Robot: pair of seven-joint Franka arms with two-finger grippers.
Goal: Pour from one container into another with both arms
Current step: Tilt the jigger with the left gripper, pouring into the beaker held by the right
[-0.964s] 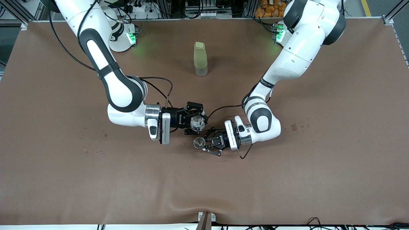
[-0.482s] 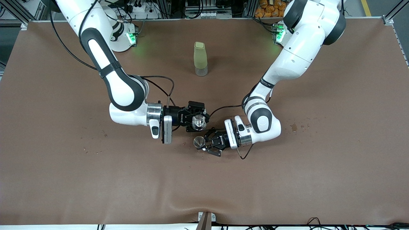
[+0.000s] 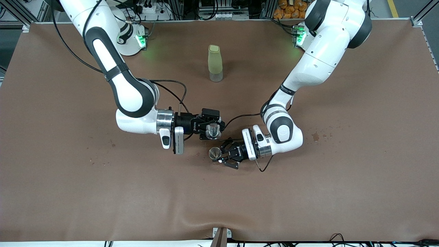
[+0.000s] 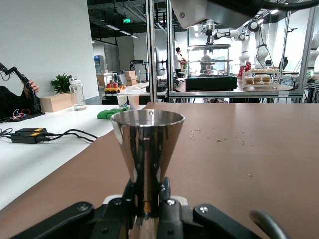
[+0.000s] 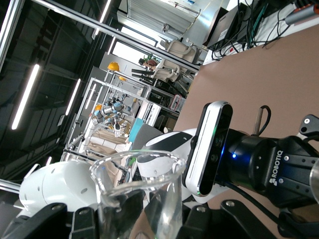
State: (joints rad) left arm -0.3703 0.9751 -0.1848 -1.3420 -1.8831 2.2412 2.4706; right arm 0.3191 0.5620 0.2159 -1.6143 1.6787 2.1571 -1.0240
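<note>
Here the green bottle [image 3: 215, 63] stands upright on the brown table [image 3: 68, 178], between the two arm bases, and I use it as the landmark. Both grippers are up in the air over the middle of the table, over a place nearer to the front camera than the bottle.

The right gripper [image 3: 210, 128] has its fingers clamped on the tiny clear glass cup [image 3: 212, 131]. In the right wrist view the cup [image 5: 139, 194] is tilted against the background, and its rim with a small spout shows at the top of it. The black fingers [image 5: 84, 221] press on both sides of the cup.

The left gripper [image 3: 224, 156] has its fingers closed on the waist of the steel jigger [image 3: 215, 153]. In the left wrist view the jigger [image 4: 147, 144] stands upright between the fingers [image 4: 167, 211], with its round open rim on top.

In the front view the cup is just beside the jigger, on the bottle's side of it, and a small gap shows between them.

Some small dark spots [image 3: 315, 136] lie on the table toward the left arm's end, well apart from the bottle.
</note>
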